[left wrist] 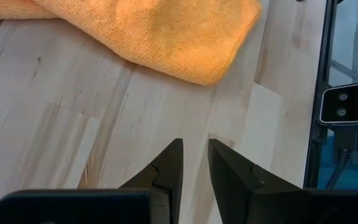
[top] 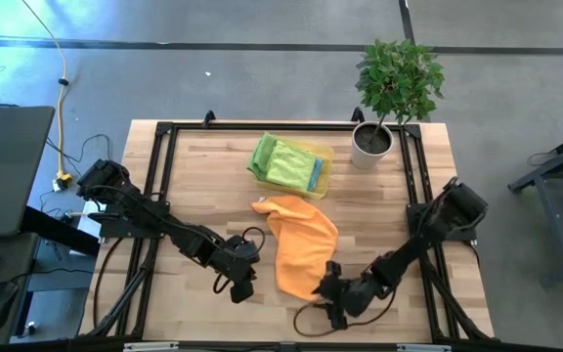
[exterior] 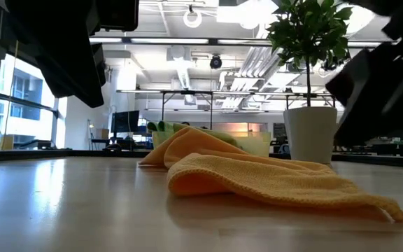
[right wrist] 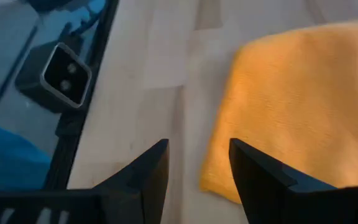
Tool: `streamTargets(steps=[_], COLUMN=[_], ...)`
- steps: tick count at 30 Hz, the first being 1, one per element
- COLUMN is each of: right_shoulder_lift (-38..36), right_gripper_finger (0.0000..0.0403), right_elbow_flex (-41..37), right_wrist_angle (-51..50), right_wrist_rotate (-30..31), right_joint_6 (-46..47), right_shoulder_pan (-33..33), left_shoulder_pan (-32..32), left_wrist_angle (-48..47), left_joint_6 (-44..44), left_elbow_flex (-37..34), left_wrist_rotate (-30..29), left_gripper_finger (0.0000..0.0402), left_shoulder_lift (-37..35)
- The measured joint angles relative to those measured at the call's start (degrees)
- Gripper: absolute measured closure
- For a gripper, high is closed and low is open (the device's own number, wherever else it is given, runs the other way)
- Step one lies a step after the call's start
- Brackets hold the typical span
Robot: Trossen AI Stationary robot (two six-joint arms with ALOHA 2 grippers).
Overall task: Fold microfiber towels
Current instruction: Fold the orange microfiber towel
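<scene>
Right gripper (right wrist: 197,165): dark two-finger tool, jaws apart and empty, poised low over bare wood with the near rounded corner of the orange microfiber towel (right wrist: 297,106) just ahead of and beside its fingertips, apparently not touching. Left gripper (left wrist: 194,165): same pattern, jaws narrowly apart with nothing between them, over bare planks; the towel's opposite folded edge lies ahead of it, clearly apart. Orange towel, soft square cloth, lies rumpled and partly doubled on the pale wooden table (top: 203,186) between the two grippers. Handling, as judged: light, limp, napped and grippy rather than slick; will sag and drag when lifted, so take it by a corner or hem, pinching a single layer. Beyond the towel, well away from both grippers: light green cloths (top: 280,161) with a teal blue one heaped in a shallow yellow plastic tray (top: 324,168); beside that, a white pot holding a leafy green plant (top: 371,142).
</scene>
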Motion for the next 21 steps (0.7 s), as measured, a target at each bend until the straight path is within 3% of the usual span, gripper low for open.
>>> streamTargets(steps=[8,13,21], right_shoulder_lift=[6.2,7.9,8.5], right_gripper_finger=[0.0281,0.0285,0.0284], right_elbow_flex=[11.3,16.9,17.4], right_wrist_angle=[-16.0,-27.4,-30.2], right_wrist_rotate=[0.9,1.2,-2.9], right_joint_6=[-3.9,-5.4,-1.2], right_shoulder_pan=[0.2,-1.3,-3.5], left_shoulder_pan=[-0.8,-2.3,-5.8], left_wrist_angle=[0.2,0.6,1.3], left_joint_6=[-2.3,-5.1,-5.0], left_elbow_flex=[0.0,0.0,0.0], left_wrist_rotate=[0.8,0.8,0.8], left_gripper_finger=[0.0336,0.0336,0.0336], left_shoulder_lift=[0.0,0.0,0.0])
